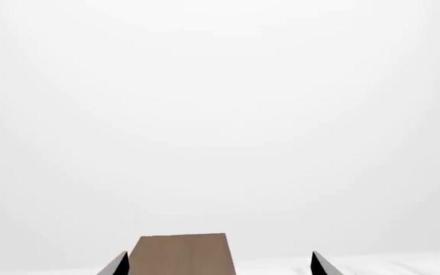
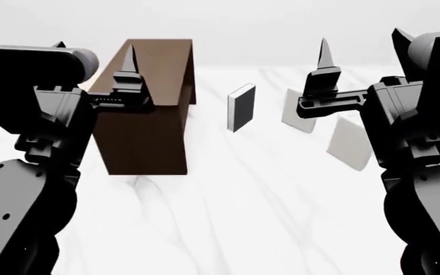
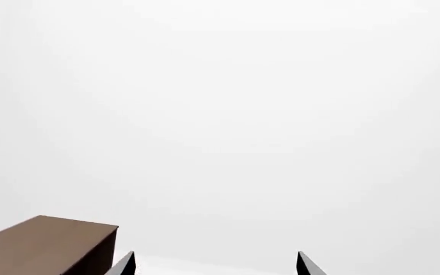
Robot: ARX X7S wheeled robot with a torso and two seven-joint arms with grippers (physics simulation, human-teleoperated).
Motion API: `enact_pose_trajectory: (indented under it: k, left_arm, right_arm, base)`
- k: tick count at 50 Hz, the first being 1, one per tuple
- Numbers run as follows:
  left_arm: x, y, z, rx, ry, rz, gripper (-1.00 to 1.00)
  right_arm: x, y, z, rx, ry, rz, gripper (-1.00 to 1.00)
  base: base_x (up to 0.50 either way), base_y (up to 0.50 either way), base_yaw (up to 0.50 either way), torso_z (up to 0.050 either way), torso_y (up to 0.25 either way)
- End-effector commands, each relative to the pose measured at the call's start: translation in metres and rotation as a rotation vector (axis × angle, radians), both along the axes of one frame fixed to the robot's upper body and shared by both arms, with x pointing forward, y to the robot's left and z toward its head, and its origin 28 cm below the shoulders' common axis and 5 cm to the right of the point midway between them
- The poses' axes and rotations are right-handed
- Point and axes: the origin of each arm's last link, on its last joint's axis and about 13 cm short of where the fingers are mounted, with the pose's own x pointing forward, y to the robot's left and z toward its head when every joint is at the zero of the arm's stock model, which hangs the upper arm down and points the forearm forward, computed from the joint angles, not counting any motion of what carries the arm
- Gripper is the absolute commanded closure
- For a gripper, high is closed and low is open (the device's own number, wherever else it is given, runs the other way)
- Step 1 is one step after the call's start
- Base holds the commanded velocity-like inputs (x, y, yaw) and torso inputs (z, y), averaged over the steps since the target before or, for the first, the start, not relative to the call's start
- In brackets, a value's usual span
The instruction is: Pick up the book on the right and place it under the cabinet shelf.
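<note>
In the head view, two pale books stand tilted on the white marble table at the right. The book on the right (image 2: 349,144) is the nearer one, beside my right arm. The other pale book (image 2: 299,112) lies behind it. The tall dark brown cabinet (image 2: 147,120) stands at the left; its shelf is hidden. My left gripper (image 2: 130,60) points up in front of the cabinet, open and empty. My right gripper (image 2: 325,56) points up above the pale books, open and empty. The left wrist view shows the open gripper (image 1: 218,264) and the cabinet (image 1: 181,255).
A black-covered book with white pages (image 2: 242,107) stands upright between the cabinet and the pale books. The marble table (image 2: 243,206) stretches toward me. The right wrist view shows the open gripper (image 3: 215,264), a corner of the cabinet (image 3: 44,247) and white background.
</note>
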Motion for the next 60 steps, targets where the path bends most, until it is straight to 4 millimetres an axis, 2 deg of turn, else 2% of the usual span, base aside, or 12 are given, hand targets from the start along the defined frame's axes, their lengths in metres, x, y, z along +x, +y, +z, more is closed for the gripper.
enact_pose_trajectory:
  k: [1, 60]
  left_arm:
    - [-0.0004, 0.0009, 0.0031, 0.002, -0.007, 0.003, -1.0]
    - [-0.0019, 0.005, 0.0044, -0.005, -0.017, 0.004, -1.0]
  right_arm:
    - [0.0012, -0.0011, 0.0003, 0.004, 0.0, -0.002, -1.0]
    - [-0.0016, 0.0034, 0.0062, 0.0, 0.001, 0.025, -1.0]
  base:
    - [0.36, 0.12, 0.0, 0.0, 0.0]
    - [0.28, 0.0, 0.0, 0.0, 0.001]
